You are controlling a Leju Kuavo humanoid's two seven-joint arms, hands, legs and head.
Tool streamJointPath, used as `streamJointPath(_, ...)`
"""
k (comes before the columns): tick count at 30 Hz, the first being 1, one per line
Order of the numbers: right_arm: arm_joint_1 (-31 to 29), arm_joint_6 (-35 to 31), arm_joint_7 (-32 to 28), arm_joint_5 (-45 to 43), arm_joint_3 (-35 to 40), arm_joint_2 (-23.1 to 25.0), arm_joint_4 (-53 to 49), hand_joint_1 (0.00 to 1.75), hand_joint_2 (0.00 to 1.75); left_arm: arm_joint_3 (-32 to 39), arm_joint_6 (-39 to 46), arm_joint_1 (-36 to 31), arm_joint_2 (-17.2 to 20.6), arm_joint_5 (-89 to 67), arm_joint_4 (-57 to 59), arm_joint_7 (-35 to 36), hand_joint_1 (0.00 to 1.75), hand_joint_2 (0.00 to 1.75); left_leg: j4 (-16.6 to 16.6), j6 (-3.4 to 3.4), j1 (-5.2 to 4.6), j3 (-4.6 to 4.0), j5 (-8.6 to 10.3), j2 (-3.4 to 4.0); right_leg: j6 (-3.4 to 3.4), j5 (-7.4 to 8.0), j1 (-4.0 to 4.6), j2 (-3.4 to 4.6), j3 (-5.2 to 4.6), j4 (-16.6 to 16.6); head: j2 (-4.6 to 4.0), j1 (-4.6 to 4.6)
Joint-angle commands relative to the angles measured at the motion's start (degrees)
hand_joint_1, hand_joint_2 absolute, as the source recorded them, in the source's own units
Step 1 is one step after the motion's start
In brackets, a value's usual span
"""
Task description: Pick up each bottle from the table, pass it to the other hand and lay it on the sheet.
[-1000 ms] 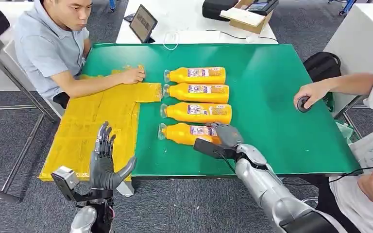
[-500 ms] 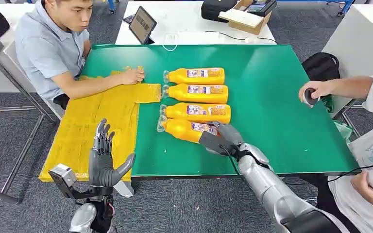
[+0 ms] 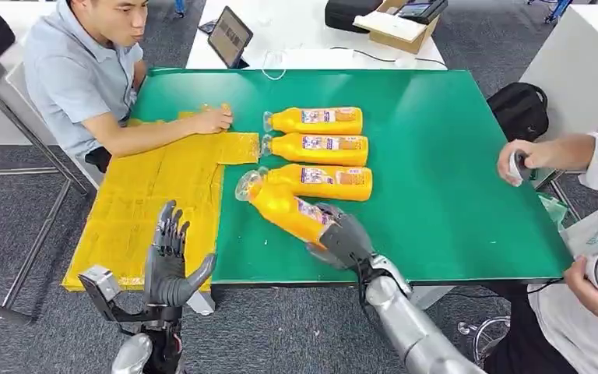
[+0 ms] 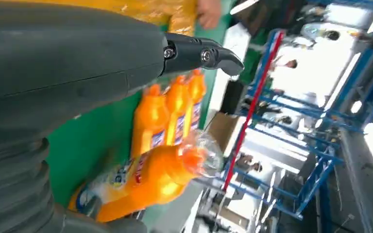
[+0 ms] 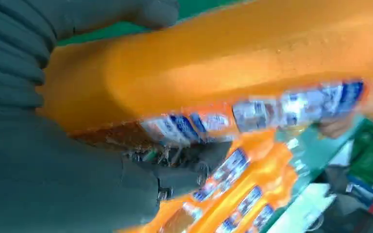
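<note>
Right robot hand gripping the base of the nearest bottle — tilting it, cap end raised off the green counter toward the yellow sheet. Left robot hand hovering open by the sheet's near edge — three bottles lying side by side beyond.
</note>
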Motion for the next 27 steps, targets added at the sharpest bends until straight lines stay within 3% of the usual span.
streamJointPath(1, 2.2, -2.1, -1.0, 0.0, 4.1, 3.4, -6.9, 1.75, 1.75, -7.2, -4.0, -1.5, 1.4, -1.5, 6.8, 0.9, 0.0, 1.75, 0.0, -0.07, 0.0, 0.01, -0.05, -0.05, -0.11, -0.1, 0.01, -0.03, 0.01, 0.0, 0.0, 0.0)
streamJointPath(15, -0.4, -5.8, -6.1, 4.3, 16.2, 7.6, 1.9, 1.75, 1.75, -11.2, -8.1, -6.9, 0.6, 1.5, 8.1, 0.7, 0.0, 1.75, 0.0, -0.12, 0.12, -0.03, -0.15, -0.01, -0.19, -0.15, 0.13, 0.02, -0.02, 0.0, 0.0, 0.0)
streamJointPath(22, -1.6, -10.6, -8.8, 6.6, 22.3, 10.1, 6.0, 1.75, 1.75, -12.0, -6.1, -9.2, 0.1, 4.1, 9.6, 2.7, 0.0, 1.75, 0.0, -0.05, 0.04, -0.25, -0.02, 0.0, -0.1, -0.05, 0.03, 0.02, -0.25, 0.0, 0.0, 0.0)
streamJointPath(27, -1.1, -10.6, -8.9, 5.3, 24.6, 9.9, 4.5, 1.75, 1.75, -12.2, -4.7, -9.7, 0.4, 4.8, 10.4, 3.3, 0.0, 1.75, 0.0, -0.07, 0.05, -0.22, -0.07, 0.01, -0.12, -0.08, 0.05, 0.05, -0.21, 0.0, 0.0, 0.02)
